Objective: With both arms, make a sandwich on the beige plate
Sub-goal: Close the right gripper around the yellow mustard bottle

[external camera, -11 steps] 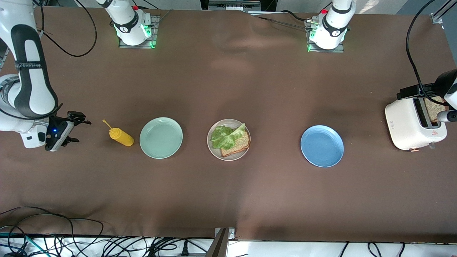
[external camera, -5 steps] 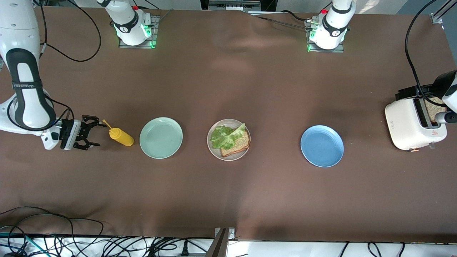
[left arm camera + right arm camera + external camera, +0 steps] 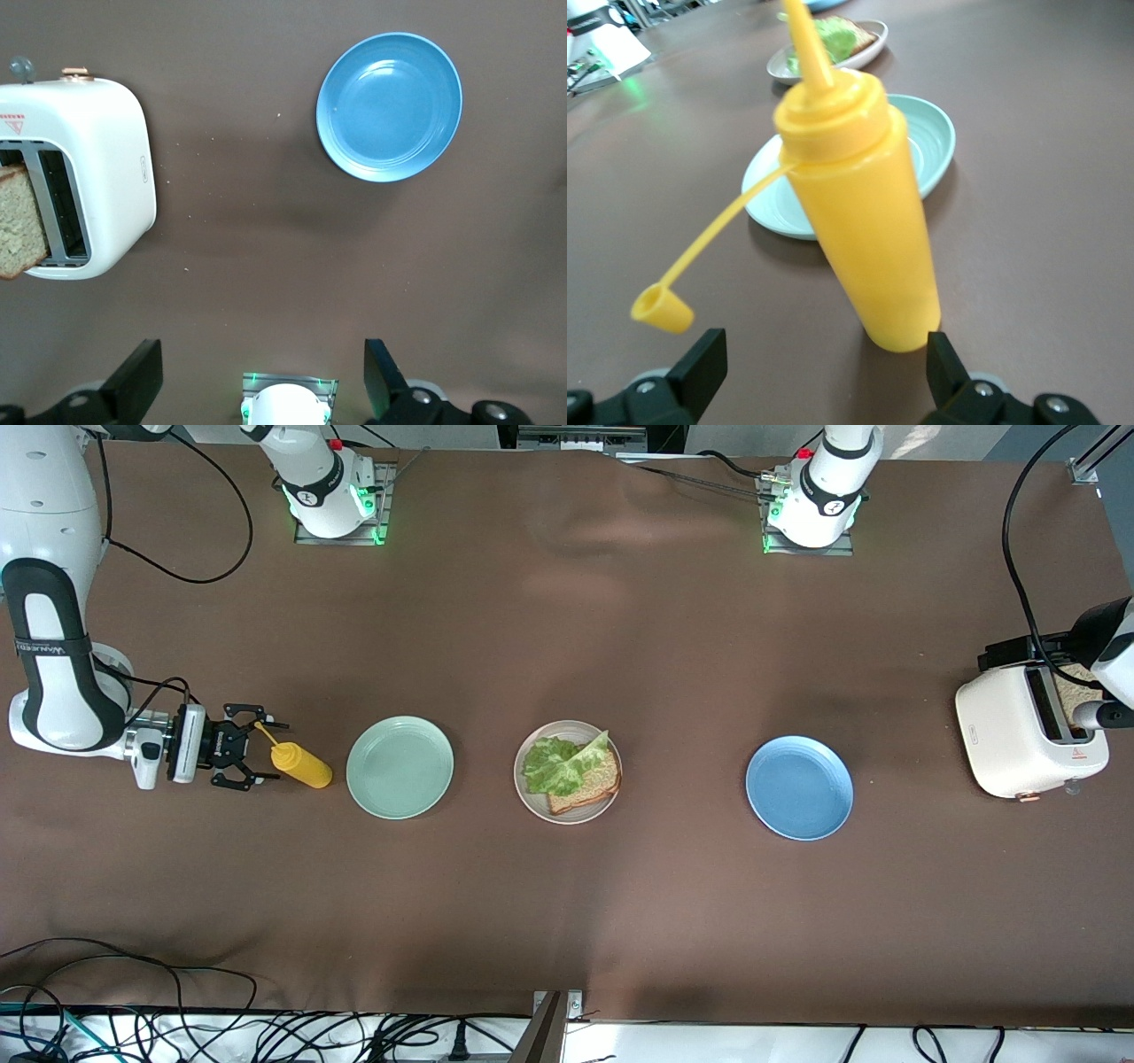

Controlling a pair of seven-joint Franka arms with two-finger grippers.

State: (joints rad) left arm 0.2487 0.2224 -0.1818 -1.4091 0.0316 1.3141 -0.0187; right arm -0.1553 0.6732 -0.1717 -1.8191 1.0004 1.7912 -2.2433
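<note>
From the front we see our right gripper (image 3: 251, 746) spread wide, empty, at the yellow bottle (image 3: 301, 765); its wrist view reveals the dangling cap (image 3: 661, 311). Bread and lettuce (image 3: 567, 764) sit on the beige plate (image 3: 524, 790). Our left gripper (image 3: 264, 382), open and empty, hangs over the toaster (image 3: 1019, 735); its wrist view shows bread in the slot (image 3: 21, 223).

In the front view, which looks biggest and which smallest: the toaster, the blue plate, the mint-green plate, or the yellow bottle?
1. White toaster, largest.
2. Blue plate and mint-green plate: they look about the same size, so I would not rank one above the other.
3. Yellow squeeze bottle, smallest.
</note>
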